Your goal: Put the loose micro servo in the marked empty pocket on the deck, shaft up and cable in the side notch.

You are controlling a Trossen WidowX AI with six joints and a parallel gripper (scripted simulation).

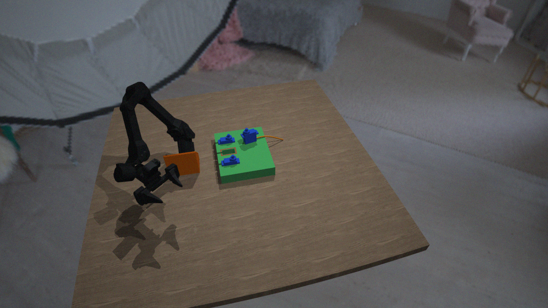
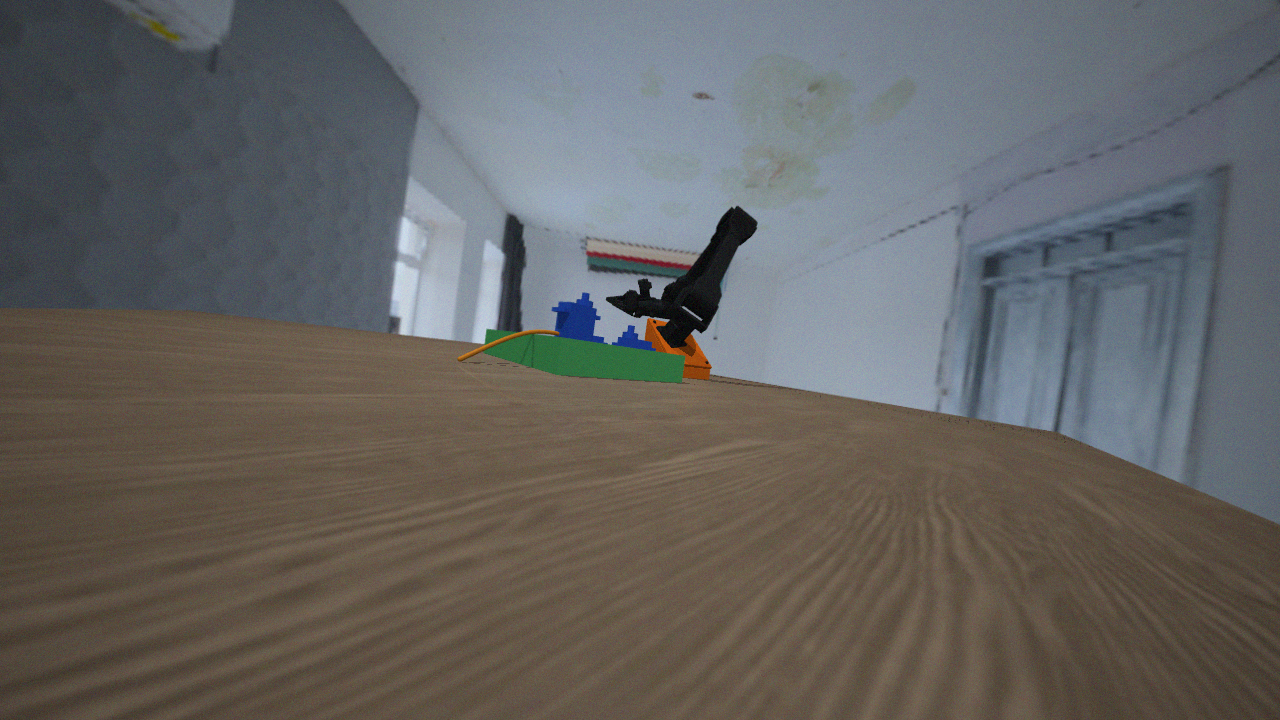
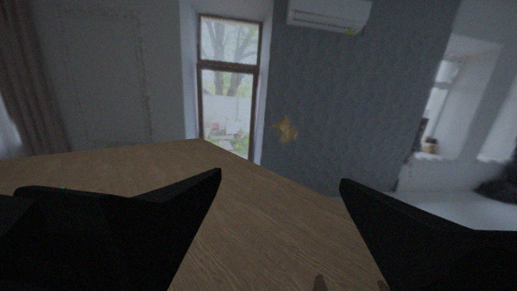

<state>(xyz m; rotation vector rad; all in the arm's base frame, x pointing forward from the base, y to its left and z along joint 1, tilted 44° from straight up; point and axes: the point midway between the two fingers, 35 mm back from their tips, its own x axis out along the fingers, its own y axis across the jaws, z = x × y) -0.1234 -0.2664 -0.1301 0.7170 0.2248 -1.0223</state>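
Observation:
The green deck (image 1: 252, 164) (image 2: 590, 362) lies on the wooden table (image 1: 268, 229) (image 3: 258, 230). The loose blue micro servo (image 1: 249, 135) (image 2: 577, 319) stands upright on the deck's far right corner with its shaft up. Its orange cable (image 1: 271, 137) (image 2: 501, 339) trails off the deck's edge. The marked empty pocket (image 1: 228, 151) is outlined in orange between two seated blue servos (image 1: 226, 139) (image 1: 230, 160). My gripper (image 1: 171, 192) (image 2: 619, 301) (image 3: 279, 179) is open and empty. It hangs low over the table, left of the deck and well away from the servo.
The orange block (image 1: 183, 162) (image 2: 691, 360) is my arm's own base, left of the deck, right behind my gripper. The arm's base is at the table's left side. The wrist view shows only the table and the room beyond.

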